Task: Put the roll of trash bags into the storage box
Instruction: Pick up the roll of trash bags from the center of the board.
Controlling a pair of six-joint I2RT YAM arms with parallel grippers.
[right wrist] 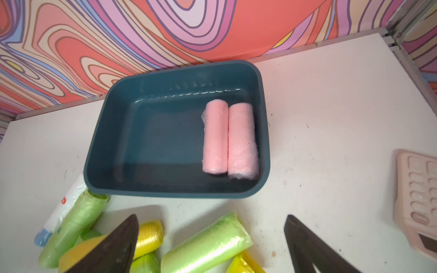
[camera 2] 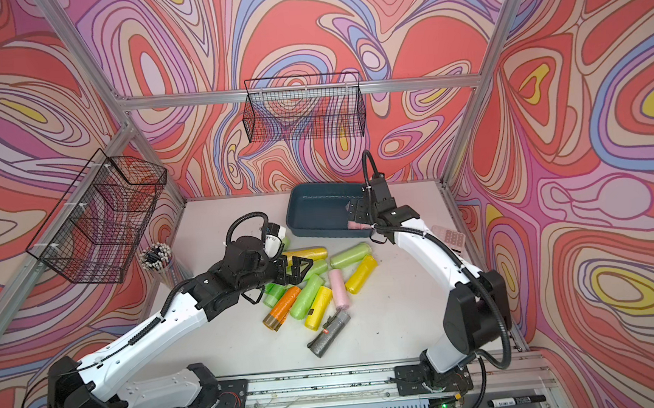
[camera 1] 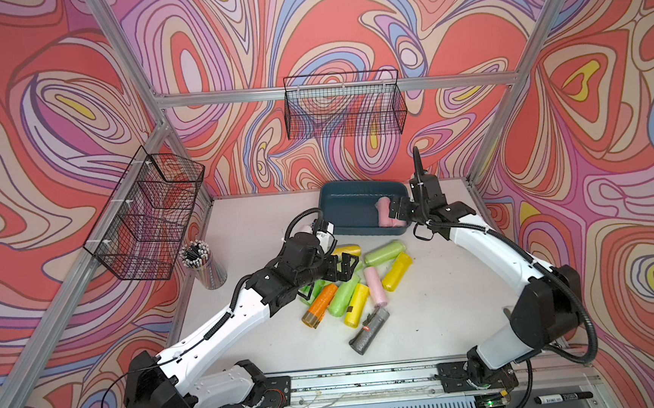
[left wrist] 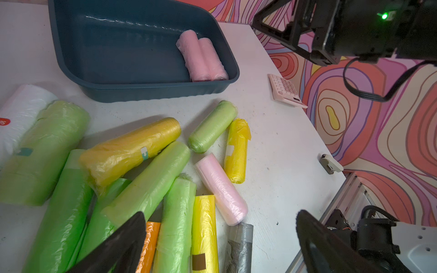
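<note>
Aloft, right pincer (camera 1: 392, 210) gapes near storage box (camera 1: 341, 208).

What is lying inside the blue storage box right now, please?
Two pink rolls lie side by side against one end wall of the storage box; from above, the right gripper covers part of them.

Swirl-patterned walls (camera 1: 345, 34) (red, pink, lilac) — aluminium frame (camera 1: 231, 96), white tabletop (camera 1: 442, 303), wire baskets (camera 1: 344, 105)
</note>
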